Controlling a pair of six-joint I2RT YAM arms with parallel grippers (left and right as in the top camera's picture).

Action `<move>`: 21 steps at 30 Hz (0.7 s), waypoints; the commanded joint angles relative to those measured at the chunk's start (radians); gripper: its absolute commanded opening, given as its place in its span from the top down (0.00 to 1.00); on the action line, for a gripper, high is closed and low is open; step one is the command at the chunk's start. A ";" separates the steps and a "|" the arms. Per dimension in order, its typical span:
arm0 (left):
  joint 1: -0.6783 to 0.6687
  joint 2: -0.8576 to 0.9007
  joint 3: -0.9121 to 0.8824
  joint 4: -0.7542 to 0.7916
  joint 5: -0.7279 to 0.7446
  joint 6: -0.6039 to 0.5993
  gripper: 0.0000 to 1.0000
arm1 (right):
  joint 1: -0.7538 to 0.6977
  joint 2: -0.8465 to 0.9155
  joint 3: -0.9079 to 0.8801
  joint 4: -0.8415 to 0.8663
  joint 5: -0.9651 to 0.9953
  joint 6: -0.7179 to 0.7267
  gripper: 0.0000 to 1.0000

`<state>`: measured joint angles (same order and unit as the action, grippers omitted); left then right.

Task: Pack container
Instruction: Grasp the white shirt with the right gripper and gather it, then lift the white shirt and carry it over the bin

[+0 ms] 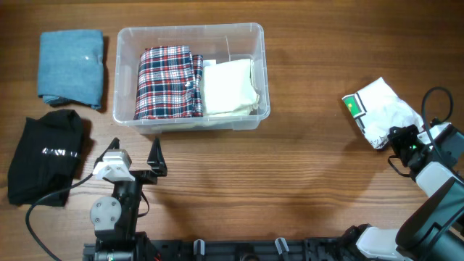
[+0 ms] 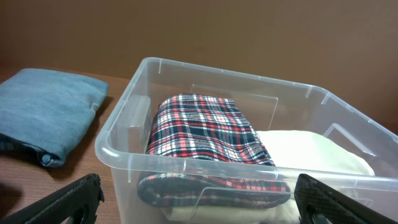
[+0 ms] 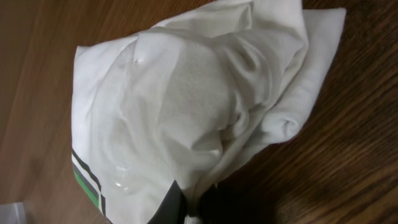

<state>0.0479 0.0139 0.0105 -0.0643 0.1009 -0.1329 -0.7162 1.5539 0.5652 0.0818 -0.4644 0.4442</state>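
Note:
The clear container [image 1: 129, 116] stands at the back centre and holds a folded plaid cloth [image 1: 170, 81] and a cream cloth [image 1: 229, 85]. In the left wrist view the container's rim [image 2: 186, 163] and the plaid cloth [image 2: 205, 134] fill the front. My left gripper [image 1: 135, 156] is open and empty just in front of the container. My right gripper [image 1: 395, 139] is shut on the edge of a white garment with a green and black stripe [image 1: 380, 109], which lies on the table at the right; it also shows in the right wrist view [image 3: 186, 106].
A folded blue denim cloth [image 1: 71, 67] lies at the back left and shows in the left wrist view [image 2: 43, 115]. A black garment with pale lettering [image 1: 49, 154] lies at the front left, beside the left arm's cable.

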 commanded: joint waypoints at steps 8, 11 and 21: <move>0.005 -0.007 -0.005 -0.005 -0.009 -0.005 0.00 | 0.012 -0.027 0.138 -0.159 -0.134 -0.072 0.96; 0.005 -0.007 -0.005 -0.005 -0.009 -0.005 0.00 | 0.050 -0.060 0.305 -0.361 -0.143 -0.145 0.96; 0.005 -0.007 -0.005 -0.005 -0.009 -0.005 0.00 | 0.287 -0.064 0.750 -0.732 -0.139 -0.256 0.96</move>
<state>0.0479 0.0139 0.0105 -0.0643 0.1009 -0.1329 -0.5011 1.5127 1.1641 -0.6003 -0.5755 0.2539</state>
